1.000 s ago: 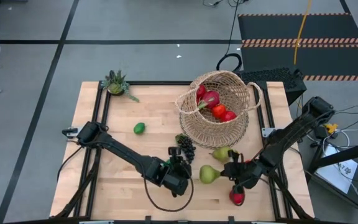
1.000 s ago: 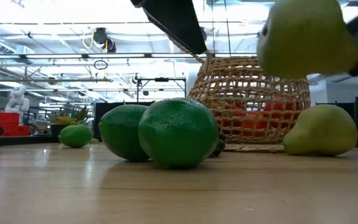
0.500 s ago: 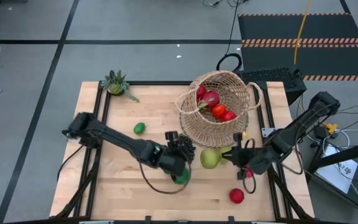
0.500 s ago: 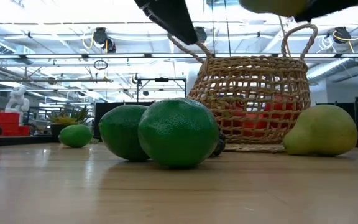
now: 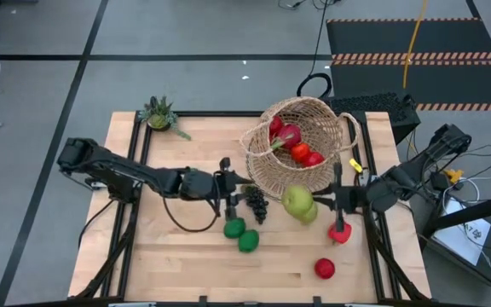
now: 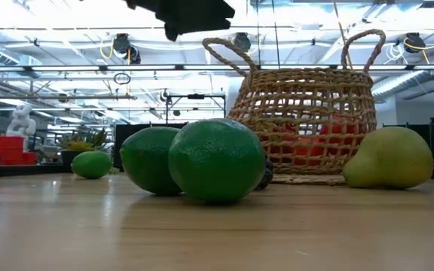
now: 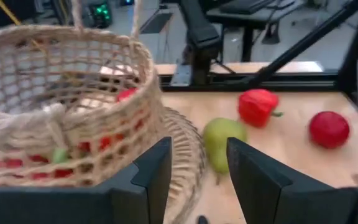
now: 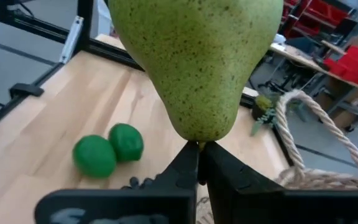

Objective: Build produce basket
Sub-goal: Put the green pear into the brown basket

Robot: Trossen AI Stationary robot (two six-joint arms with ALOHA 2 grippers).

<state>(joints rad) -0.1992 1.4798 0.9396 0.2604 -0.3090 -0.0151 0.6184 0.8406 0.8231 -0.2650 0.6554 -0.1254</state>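
Basket [image 5: 301, 147], big round tan woven wicker w/ loop handles, sits far-right on the light wooden tabletop [image 5: 169, 256]; red and pink toy fruit [image 5: 295, 147] inside. Right gripper [image 8: 199, 167] is near side of basket, jaws closed on the stem of a yellow-green pear [image 5: 297, 201], lifted off the tabletop just by the basket's near rim. 2nd yellow-green pear [image 6: 389, 157] lies on tabletop right beside basket's near edge. Left gripper [image 5: 226, 182] is just left of basket, jaws partly open, nothing between them; they point toward the basket wall. Dark purple grape bunch [image 5: 255, 201] lies btw. the two grippers, near basket. Two green limes [image 5: 241, 234] side by side on the near side of the grapes; 3rd lime shows only in low view [image 6: 92, 163], farther off. Red pepper-like piece [image 5: 340, 232] and round red apple [image 5: 324, 269] on near-right tabletop. Small spiky green potted plant [image 5: 159, 114] at far-left corner.
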